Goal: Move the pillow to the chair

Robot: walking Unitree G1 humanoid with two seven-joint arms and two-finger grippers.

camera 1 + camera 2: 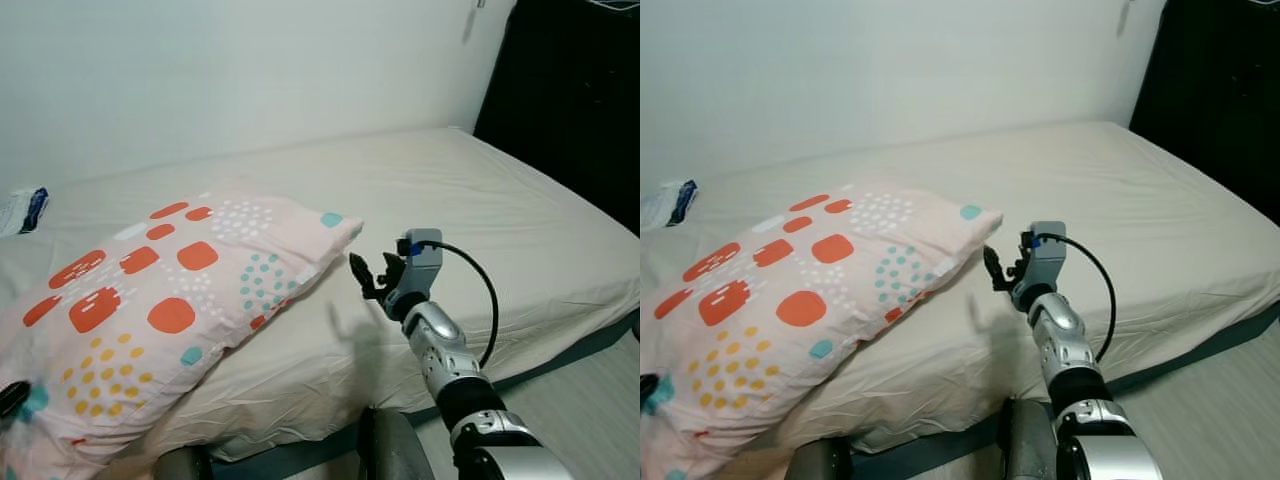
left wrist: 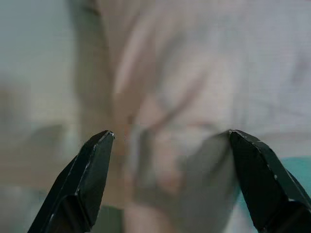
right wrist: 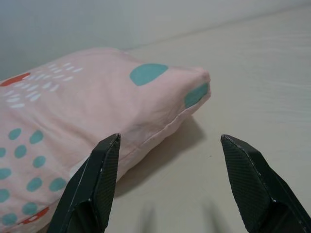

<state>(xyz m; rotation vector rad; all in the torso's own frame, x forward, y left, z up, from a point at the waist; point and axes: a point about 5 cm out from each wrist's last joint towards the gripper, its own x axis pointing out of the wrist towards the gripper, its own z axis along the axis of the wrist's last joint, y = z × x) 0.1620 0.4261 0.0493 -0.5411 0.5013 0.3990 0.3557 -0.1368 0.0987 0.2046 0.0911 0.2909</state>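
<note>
A pink pillow (image 1: 170,300) with orange, teal and yellow patches lies on the left part of the bed, one corner pointing right. My right gripper (image 1: 366,276) hovers just off that corner (image 3: 194,85), fingers open, nothing between them. In the right wrist view the pillow's seam runs past one black fingertip (image 3: 108,160). My left gripper (image 1: 10,398) is at the pillow's near left end, low in the head views. In the left wrist view it (image 2: 171,133) stands open, with blurred pink fabric (image 2: 160,97) very close ahead.
The cream mattress (image 1: 480,210) stretches to the right, and its front edge drops to a pale floor (image 1: 590,400). A white wall stands behind the bed and a dark cabinet (image 1: 580,90) at the far right. A small white and blue packet (image 1: 22,208) lies at the bed's back left.
</note>
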